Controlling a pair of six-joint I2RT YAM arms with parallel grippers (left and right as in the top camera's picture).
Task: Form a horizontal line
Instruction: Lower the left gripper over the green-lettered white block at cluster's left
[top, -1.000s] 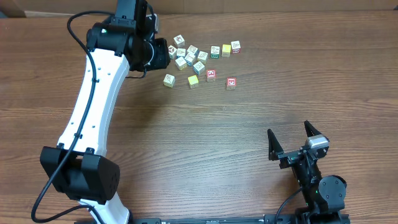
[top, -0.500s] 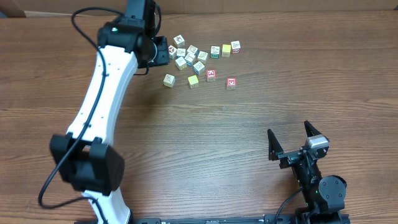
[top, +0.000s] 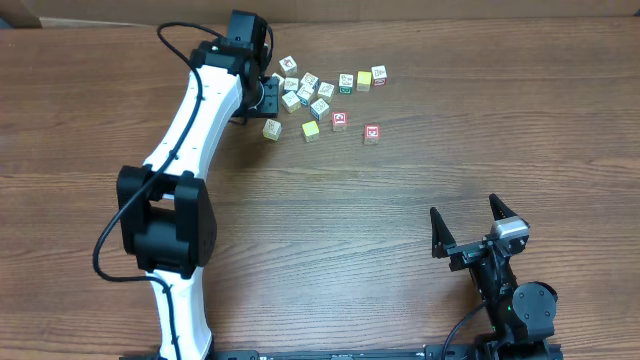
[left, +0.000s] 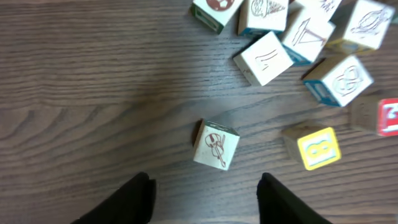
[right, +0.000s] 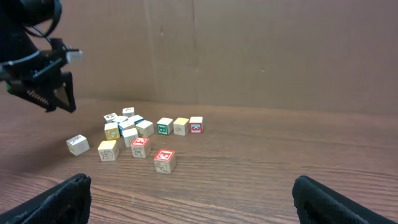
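Line (left: 317, 148) begins just ahead of parted left pincer (left: 205, 183), untouched.

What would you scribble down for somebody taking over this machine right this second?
Left gripper: open, empty, just short of the pale cube.
Right gripper: open, empty, parked far from everything.
Done: four cubes sit in a rough row, namely the pale cube, yellow cube, red cube and red-trimmed cube. The pile lies just behind them.
Left: the row looks uneven, so it probably needs straightening.
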